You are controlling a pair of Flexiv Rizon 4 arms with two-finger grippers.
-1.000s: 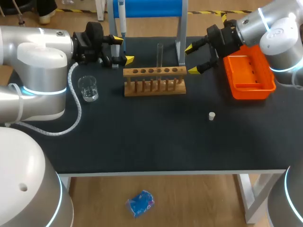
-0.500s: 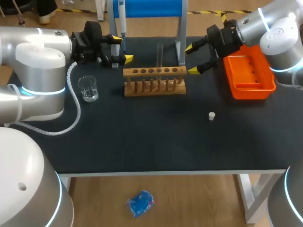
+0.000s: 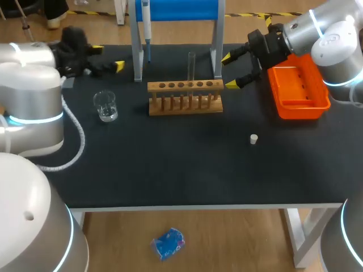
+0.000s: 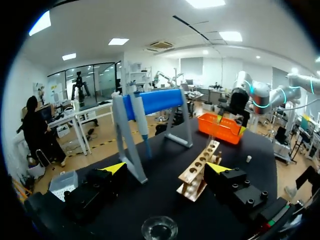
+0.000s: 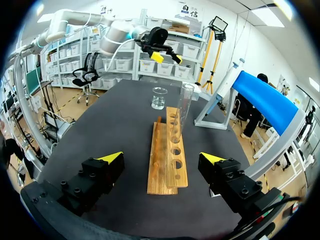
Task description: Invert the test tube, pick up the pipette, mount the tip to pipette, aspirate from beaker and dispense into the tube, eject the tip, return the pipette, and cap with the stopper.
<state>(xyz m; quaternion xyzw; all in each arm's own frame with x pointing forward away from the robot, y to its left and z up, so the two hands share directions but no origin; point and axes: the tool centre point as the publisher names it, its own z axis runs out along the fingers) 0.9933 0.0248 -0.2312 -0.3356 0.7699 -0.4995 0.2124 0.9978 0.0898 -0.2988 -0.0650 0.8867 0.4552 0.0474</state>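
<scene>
Right claw [image 3: 229, 71] open, empty, just right of the rack [image 3: 184, 96], likely lined up on the upright test tube [image 3: 191, 68]; left claw [image 3: 108, 57] open, empty, left of the hanging pipette [image 3: 146, 22]

Black-topped table [image 3: 170, 170] on white legs [image 3: 296, 238], one visible near right, standing on a wood-patterned floor [image 3: 238, 243]; recessed ceiling light panels [image 4: 118, 41] illuminate the room.

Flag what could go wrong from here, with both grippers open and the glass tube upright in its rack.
The tall clear glass test tube stands in the wooden rack. An off-centre close by the open right gripper might tip it or drag the rack. The open left gripper, moving away from the hanging blue-and-white pipette toward the tip box, might strike the box.
</scene>
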